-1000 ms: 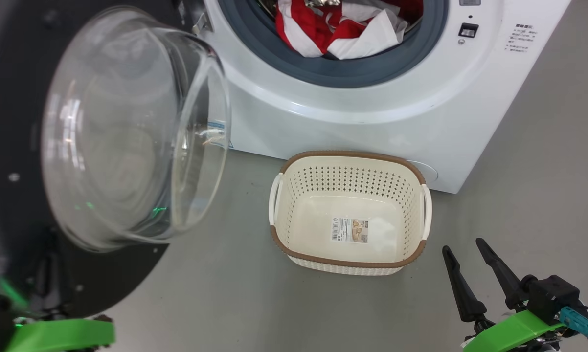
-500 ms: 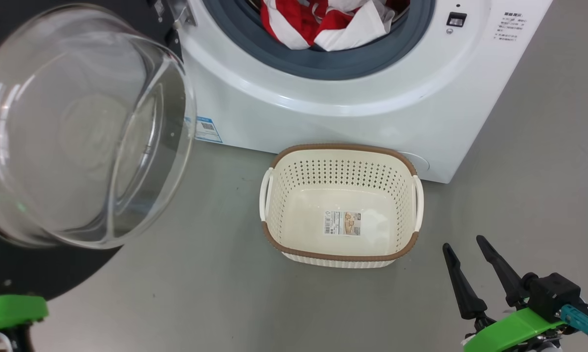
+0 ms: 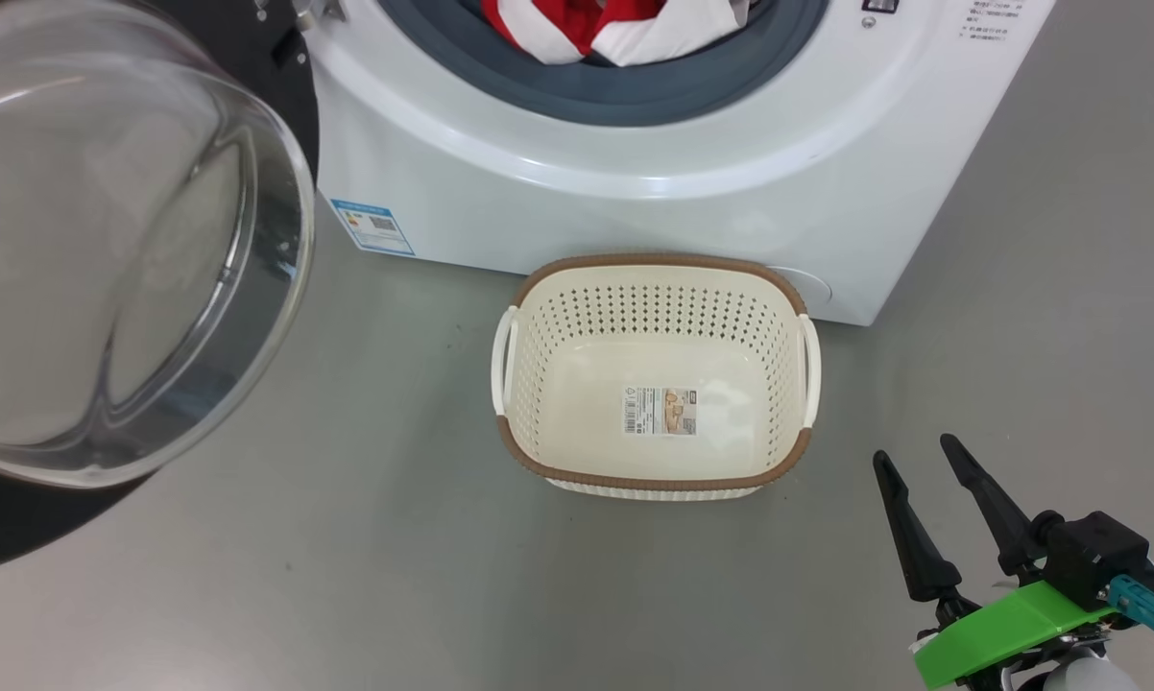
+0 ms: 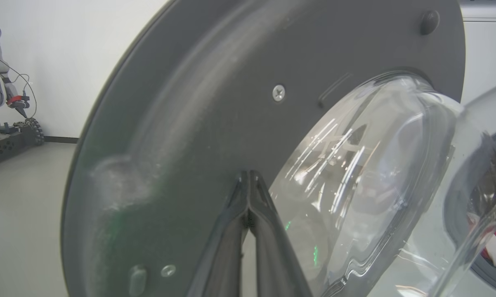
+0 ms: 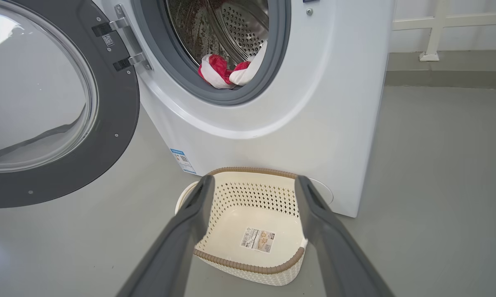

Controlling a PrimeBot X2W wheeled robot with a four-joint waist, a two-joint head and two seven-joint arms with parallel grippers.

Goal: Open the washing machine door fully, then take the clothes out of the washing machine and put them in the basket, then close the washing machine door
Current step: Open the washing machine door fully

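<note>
washing machine door (image 5: pixel 118 119): swung out to the machine's left on its hinges (image 5: pixel 126 41). It's well open, but I'd judge it isn't at the stop yet. Step in hand = finish the opening.

left gripper (image 4: pixel 248 177): fingers pressed together into one wedge, holding nothing. The tips sit at the door's dark inner face, right beside the glass bowl (image 3: pixel 107 240). Contact looks likely, can't confirm.

How to do it well:
- Push on the flat plastic ring, not the glass; the tips would skid off the curve.
- Follow the hinge arc, go slow, and stop when resistance comes.

clothes (image 3: pixel 615 24): red/white heap at the drum's front lip inside the washing machine (image 3: pixel 635 211), partly over the grey ring (image 3: pixel 596 91).

basket (image 3: pixel 654 261): empty, on the floor (image 3: pixel 347 557) just in front of the machine's base, toward its right front corner. It looks to be outside the door's sweep.

right gripper (image 3: pixel 913 448): spread, empty, near the basket's near right corner but apart from it. Leave it parked until the door is done.
</note>
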